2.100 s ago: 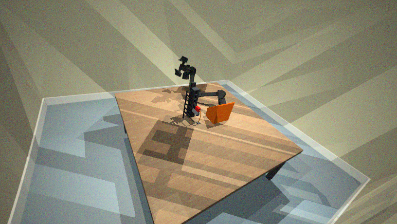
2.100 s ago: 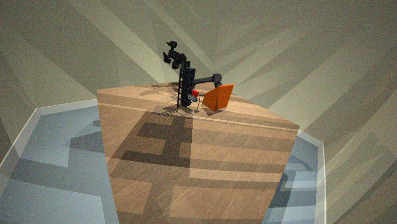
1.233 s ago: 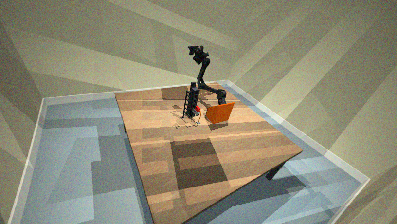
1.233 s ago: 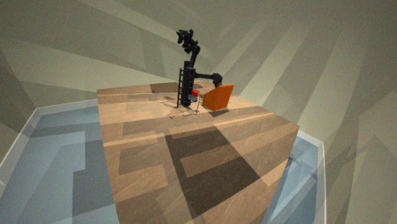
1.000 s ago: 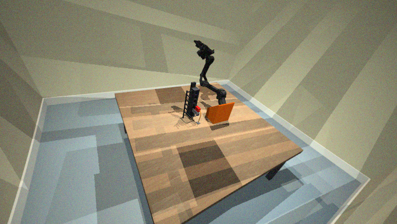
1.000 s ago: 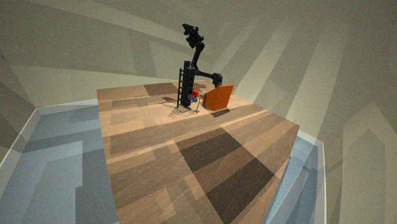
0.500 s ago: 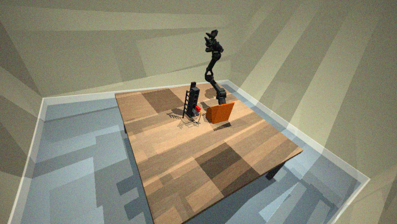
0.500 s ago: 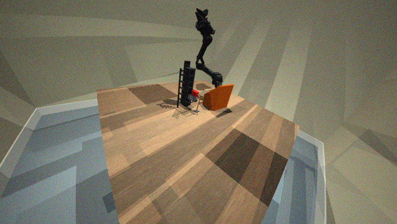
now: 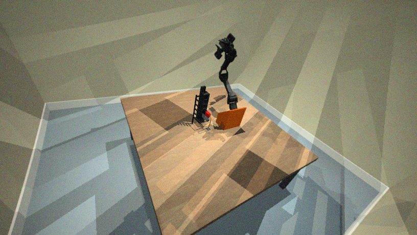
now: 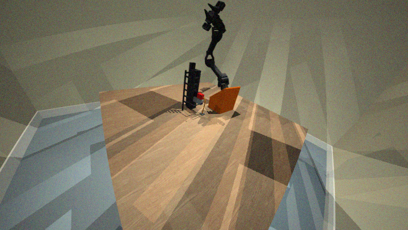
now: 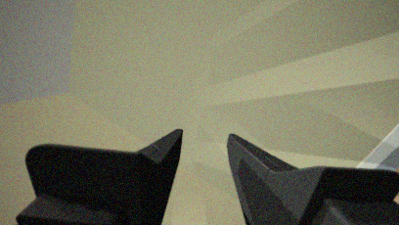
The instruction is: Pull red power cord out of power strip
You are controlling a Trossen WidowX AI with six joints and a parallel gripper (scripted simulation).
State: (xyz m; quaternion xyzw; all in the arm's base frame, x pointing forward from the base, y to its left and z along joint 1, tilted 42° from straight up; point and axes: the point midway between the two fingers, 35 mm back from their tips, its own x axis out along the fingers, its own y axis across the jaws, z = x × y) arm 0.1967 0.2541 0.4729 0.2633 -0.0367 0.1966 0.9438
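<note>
Gripper [image 11: 204, 139] raised high above the far edge of the counter, fingers drawn partway together on nothing but air.

Red plug [image 9: 207, 113] sits seated in the dark upright power strip [image 9: 202, 104] near the far edge of the counter [image 9: 204, 163], its cord [image 9: 209, 121] dropping to the wood, with an orange box [image 9: 231, 117] just beside it. Judged step: the approach. To do it well, the arm should descend between strip and box, widen its fingers, square them on the plug body, and pull straight out from the socket face.
</note>
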